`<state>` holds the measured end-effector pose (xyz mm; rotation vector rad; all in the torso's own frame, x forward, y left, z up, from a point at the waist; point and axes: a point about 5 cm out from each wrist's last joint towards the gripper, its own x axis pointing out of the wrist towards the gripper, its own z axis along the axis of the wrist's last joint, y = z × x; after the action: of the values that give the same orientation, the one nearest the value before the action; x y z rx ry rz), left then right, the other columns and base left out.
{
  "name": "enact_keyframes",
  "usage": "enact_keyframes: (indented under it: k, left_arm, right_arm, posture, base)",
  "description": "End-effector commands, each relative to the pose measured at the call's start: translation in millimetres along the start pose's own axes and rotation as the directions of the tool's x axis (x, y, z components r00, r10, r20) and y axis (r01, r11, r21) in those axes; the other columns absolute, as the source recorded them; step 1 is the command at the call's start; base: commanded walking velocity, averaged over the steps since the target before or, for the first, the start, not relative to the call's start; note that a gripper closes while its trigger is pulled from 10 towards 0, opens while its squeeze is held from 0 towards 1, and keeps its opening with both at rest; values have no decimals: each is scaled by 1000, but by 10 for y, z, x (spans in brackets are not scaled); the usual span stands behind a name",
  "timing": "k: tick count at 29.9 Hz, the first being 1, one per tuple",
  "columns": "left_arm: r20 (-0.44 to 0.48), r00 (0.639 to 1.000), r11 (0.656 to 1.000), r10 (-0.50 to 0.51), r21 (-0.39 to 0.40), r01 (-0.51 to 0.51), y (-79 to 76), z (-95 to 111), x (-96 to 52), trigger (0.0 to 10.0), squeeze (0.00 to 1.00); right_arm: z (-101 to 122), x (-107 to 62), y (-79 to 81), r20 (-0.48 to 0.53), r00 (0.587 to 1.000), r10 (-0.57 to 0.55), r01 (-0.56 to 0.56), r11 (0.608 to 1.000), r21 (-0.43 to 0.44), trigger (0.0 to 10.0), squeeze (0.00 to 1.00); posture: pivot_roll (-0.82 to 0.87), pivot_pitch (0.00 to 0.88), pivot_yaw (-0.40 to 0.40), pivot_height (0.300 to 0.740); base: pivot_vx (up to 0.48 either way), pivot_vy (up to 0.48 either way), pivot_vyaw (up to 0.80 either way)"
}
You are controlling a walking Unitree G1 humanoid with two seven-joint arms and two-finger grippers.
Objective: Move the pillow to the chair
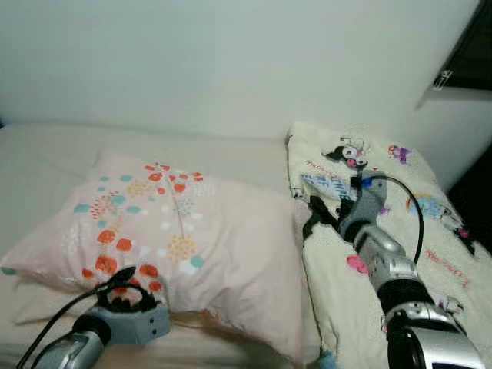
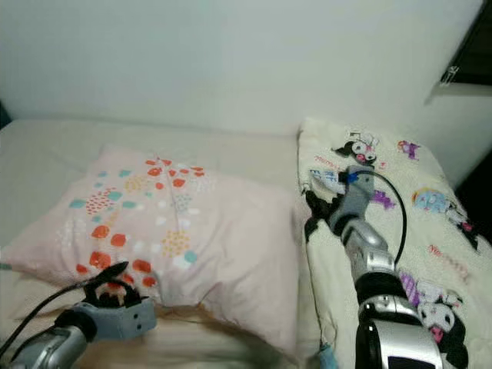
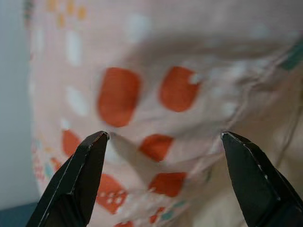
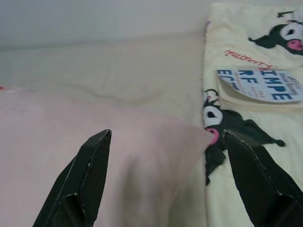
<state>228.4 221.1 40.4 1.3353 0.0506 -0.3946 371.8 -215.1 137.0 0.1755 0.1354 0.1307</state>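
Both hands gape wide at the pillow [image 1: 177, 231]: left hand [image 3: 163, 156] seemingly touching, right hand [image 4: 163, 151] beside

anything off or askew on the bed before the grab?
Nothing damaged or spilled. The pillow lies at an angle on the bed, its right corner butting against the cartoon-print blanket. A paper tag sits on that blanket. Left gripper and right gripper are both open at the pillow's edges.
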Motion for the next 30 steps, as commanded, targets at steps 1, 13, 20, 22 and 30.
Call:
enact_keyframes:
  k: [1,13,20,22,30]
  left_arm:
    - [12,1000,1000,8,14,-8,-63,52,-14,10000,0]
    - [31,987,988,155,23,-156,11,191,32,10000,0]
    - [62,977,979,205,8,-206,10,290,60,10000,0]
    - [80,962,965,260,16,-262,79,314,122,10000,0]
    - [95,930,933,355,19,-359,227,347,286,10000,0]
  right_arm:
    - [53,4,51,14,1000,18,-18,1000,13,10000,0]
    - [-346,-229,172,-116,992,48,-36,994,107,10000,0]
    - [-455,-423,120,-147,989,17,10,983,185,10000,0]
    - [-314,-477,94,-110,994,13,10,980,198,10000,0]
    - [-130,-524,37,-71,997,-4,18,980,197,10000,0]
  posture:
    - [-116,201,-112,735]
    - [-156,290,-101,735]
    - [-202,349,-111,735]
    - [-236,350,-105,735]
    - [-284,364,-107,735]
  base:
    - [0,0,0]
    - [0,0,0]
    - [0,0,0]
    - [0,0,0]
    - [0,0,0]
